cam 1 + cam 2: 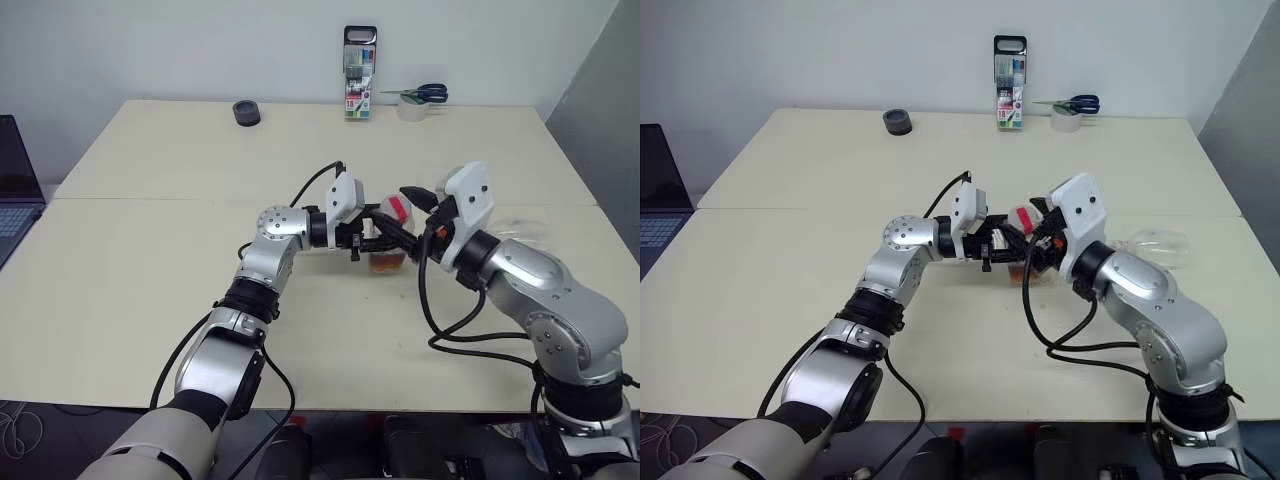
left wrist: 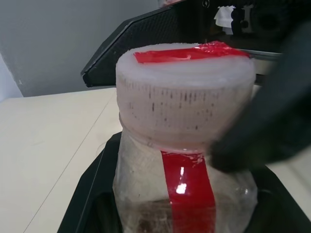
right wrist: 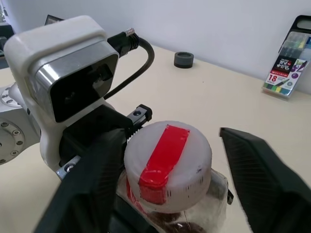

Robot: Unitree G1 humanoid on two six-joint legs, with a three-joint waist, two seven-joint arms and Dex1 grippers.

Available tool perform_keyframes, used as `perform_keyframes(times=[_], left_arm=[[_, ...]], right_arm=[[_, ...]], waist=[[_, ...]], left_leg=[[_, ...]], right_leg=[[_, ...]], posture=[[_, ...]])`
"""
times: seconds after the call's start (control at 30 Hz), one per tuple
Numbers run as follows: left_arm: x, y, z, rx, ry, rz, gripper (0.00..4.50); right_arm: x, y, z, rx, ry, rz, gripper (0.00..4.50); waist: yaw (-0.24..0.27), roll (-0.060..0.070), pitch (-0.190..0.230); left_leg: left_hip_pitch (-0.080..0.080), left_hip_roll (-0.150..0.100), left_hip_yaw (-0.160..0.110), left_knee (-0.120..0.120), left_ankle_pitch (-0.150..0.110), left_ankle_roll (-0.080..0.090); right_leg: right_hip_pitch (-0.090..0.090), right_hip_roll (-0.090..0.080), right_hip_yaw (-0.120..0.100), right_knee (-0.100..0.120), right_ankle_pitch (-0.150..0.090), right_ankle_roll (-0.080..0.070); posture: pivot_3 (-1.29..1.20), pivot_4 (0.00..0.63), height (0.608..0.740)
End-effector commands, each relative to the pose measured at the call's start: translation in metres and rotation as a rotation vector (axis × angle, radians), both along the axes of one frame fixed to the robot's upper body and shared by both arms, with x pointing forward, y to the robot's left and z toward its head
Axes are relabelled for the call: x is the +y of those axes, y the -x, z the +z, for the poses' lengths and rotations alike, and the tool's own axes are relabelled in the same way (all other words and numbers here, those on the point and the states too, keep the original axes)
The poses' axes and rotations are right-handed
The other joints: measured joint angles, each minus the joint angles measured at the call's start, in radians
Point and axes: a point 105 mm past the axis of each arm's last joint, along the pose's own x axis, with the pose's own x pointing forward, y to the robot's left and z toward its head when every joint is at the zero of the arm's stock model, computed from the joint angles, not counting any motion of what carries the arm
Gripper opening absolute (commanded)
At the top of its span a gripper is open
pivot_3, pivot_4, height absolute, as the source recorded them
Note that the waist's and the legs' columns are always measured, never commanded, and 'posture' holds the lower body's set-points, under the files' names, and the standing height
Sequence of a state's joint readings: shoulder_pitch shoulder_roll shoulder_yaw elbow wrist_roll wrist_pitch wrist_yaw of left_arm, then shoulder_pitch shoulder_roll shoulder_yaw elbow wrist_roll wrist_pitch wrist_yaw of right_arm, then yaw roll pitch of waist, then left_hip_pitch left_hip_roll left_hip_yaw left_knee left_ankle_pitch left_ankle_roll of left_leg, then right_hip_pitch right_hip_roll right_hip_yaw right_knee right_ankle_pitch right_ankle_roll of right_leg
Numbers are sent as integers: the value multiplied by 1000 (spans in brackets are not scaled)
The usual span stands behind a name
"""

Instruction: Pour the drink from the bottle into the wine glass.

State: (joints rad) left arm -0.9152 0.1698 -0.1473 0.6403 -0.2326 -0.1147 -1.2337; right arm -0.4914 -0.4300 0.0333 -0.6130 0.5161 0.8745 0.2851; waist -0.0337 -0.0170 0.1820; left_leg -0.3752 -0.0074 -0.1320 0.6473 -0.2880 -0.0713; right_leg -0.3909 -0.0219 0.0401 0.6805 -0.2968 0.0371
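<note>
At table centre, the left gripper (image 1: 372, 243) is clamped on the bottle (image 1: 388, 238), held upright just above the tabletop. Right gripper (image 3: 167, 167) straddles the cap (image 3: 167, 167), fingers spread, not yet touching. Wine glass (image 1: 1155, 245) lies at three o'clock.

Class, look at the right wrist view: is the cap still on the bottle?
Yes, the white cap with its red strip sits on the bottle, between the right hand's two black fingers.
</note>
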Motion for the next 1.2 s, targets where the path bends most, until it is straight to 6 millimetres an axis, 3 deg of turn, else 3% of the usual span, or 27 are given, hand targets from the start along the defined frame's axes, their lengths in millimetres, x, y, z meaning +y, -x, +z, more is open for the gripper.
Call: perform_keyframes(times=[0.03, 0.07, 0.13, 0.27, 0.4, 0.5, 0.57, 0.7, 0.77, 0.83, 0.97, 1.2], left_arm=[[-1, 2, 11, -40, 24, -9, 2020], [0, 2, 10, -36, 24, -9, 2002], [0, 3, 9, -23, 23, -12, 1998], [1, 8, 9, 27, 13, -53, 1993], [5, 16, 9, 66, -13, -108, 1974], [6, 17, 12, 61, -16, -107, 1967], [7, 14, 15, 61, 0, -85, 1958], [11, 10, 15, 74, 5, -53, 1957], [12, 7, 18, 82, 15, -33, 1957], [12, 3, 21, 92, 32, -14, 1953], [11, -3, 24, 98, 47, 12, 1950], [8, -5, 23, 92, 37, 0, 1950]], right_arm=[[2, 5, 16, -80, -17, 25, 2119], [3, 5, 16, -81, -16, 31, 1920], [5, 6, 16, -86, -11, 58, 1928], [9, 14, 17, -87, 77, 292, 1928], [-1, 2, 21, 8, 187, 511, 1928], [-4, -1, 19, 70, 224, 582, 1928], [-8, -8, 20, 53, 205, 534, 1928], [-21, -16, 31, -18, 185, 413, 3300], [-25, -8, 37, -32, 168, 391, 3955], [-28, 2, 39, -52, 156, 350, 4000], [-25, 23, 14, -75, 160, 201, 4000], [-7, 18, 6, -147, -10, -69, 4000]], waist=[[0, 0, 0], [0, 0, 0], [0, 0, 0], [-1, 0, 0], [-6, 0, 0], [-12, 1, 0], [-14, 1, 0], [-15, 1, 0], [-13, 1, 0], [-8, 1, 0], [2, 1, 0], [-4, 1, 0]], left_leg=[[0, 0, 0, 0, 0, 0], [0, 0, 0, 0, 0, 0], [0, 0, 0, 0, 0, 0], [0, 0, 0, 0, 0, 0], [1, 0, 1, 1, 0, 1], [1, 0, 0, 0, 0, 1], [1, 1, -1, 0, 0, 1], [-4, -1, -1, 3, 1, -1], [-8, -1, -1, 7, 2, -3], [-10, -1, -2, 9, 2, -3], [-14, -1, -3, 13, 2, -3], [-18, -1, 0, 17, 2, -3]], right_leg=[[0, 0, 0, 0, 0, 0], [0, 0, 0, 0, 0, 0], [0, 0, 0, 0, 0, 0], [0, 0, 0, 0, 0, 0], [0, 0, 0, 0, 0, 0], [1, 1, 0, 1, 0, 0], [1, 1, -1, 0, 0, 0], [-2, -1, 0, 0, 0, 0], [-5, -1, -1, 2, 0, 0], [-6, -1, -1, 2, 0, 0], [-7, -1, -3, 2, 0, 0], [-15, 0, 1, 13, 1, 1]], posture=[[0, 150, 740], [0, 150, 740], [0, 150, 740], [0, 150, 740], [0, 150, 740], [0, 150, 740], [0, 150, 740], [0, 150, 740], [0, 150, 740], [0, 150, 740], [0, 150, 740], [0, 150, 740]])
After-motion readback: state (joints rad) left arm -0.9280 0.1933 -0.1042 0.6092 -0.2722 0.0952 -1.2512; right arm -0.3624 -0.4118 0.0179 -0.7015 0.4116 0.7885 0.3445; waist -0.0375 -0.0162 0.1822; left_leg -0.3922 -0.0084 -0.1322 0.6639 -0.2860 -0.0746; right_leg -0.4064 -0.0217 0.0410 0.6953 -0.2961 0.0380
